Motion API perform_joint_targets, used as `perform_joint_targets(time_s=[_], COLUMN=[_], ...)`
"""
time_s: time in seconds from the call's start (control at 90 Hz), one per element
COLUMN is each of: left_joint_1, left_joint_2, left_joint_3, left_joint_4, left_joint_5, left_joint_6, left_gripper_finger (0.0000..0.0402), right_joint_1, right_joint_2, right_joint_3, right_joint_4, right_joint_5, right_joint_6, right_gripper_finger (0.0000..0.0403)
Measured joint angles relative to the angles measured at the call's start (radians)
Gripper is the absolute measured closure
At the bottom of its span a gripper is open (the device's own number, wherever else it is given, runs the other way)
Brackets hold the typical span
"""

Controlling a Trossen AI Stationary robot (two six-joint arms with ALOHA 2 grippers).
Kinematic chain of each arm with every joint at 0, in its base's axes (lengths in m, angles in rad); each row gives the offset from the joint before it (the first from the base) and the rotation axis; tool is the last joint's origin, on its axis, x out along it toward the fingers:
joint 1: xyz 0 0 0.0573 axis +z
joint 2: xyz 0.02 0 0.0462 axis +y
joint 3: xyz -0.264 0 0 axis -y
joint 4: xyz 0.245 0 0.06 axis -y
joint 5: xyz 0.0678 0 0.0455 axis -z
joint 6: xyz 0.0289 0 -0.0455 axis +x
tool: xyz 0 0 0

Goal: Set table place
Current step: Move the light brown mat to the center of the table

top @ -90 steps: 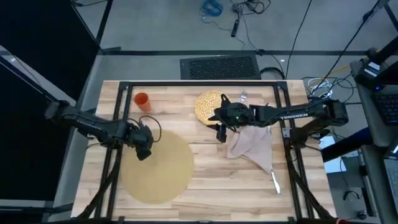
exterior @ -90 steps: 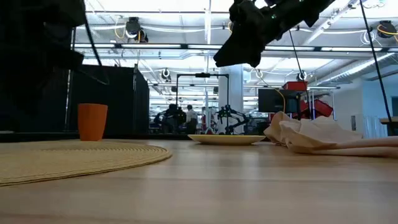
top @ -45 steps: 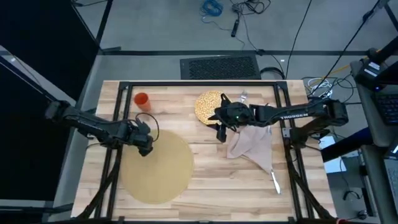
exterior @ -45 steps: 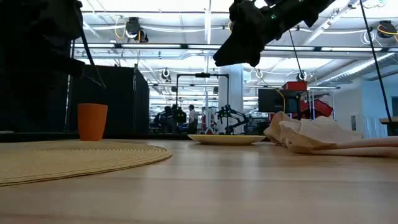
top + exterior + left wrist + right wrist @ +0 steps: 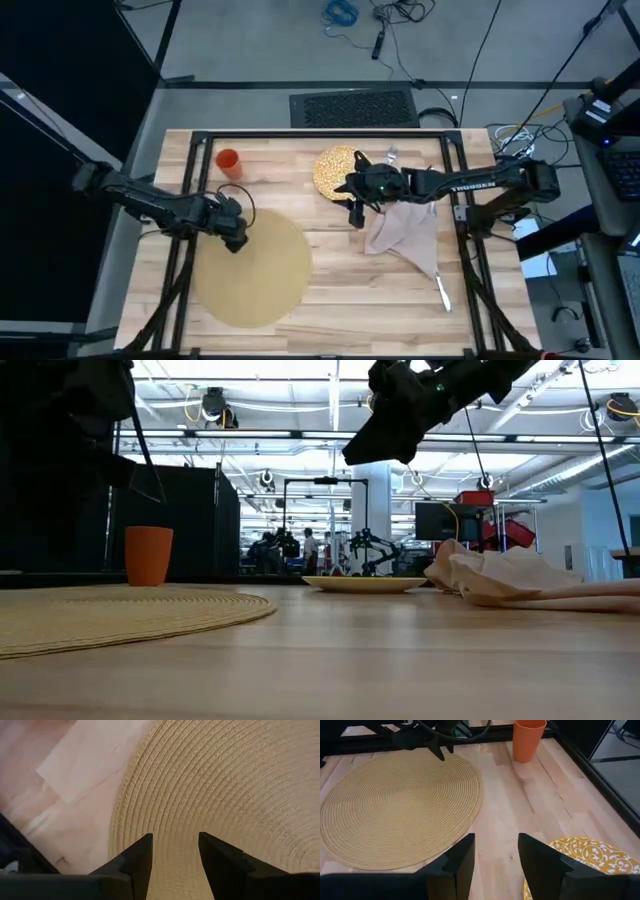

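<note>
Plate (image 5: 336, 171) looks stiff, breakable, shallow; best pinched at its rim. Right gripper (image 5: 494, 851) hovers spread beside it, left gripper (image 5: 175, 847) spread over mat (image 5: 253, 268)

light: bright, even, from ceiling strip lamps seen in the low view | shadows: soft, faint under the arms on the table (image 5: 330, 290) | glare: lamps blown out white | blur: near tabletop soft in the low view | silhouette: arms dark against lamps
</note>
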Motion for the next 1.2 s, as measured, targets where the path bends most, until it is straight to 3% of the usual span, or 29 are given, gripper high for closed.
perform_joint_targets(time_s=[0.711,1.2], left_joint_1=[0.053,0.05], left_joint_2=[0.0,0.0], left_joint_3=[0.0,0.0], left_joint_4=[0.027,0.028], left_joint_5=[0.001,0.051], left_joint_6=[-0.182,-0.248], left_gripper_finger=[0.0256,0.0256], right_joint_1=[0.007,0.099], right_joint_2=[0.0,0.0], right_joint_3=[0.0,0.0], right_joint_4=[-0.193,-0.167], right_joint_5=[0.0,0.001], right_joint_6=[-0.022,-0.078], right_gripper_finger=[0.0266,0.0266])
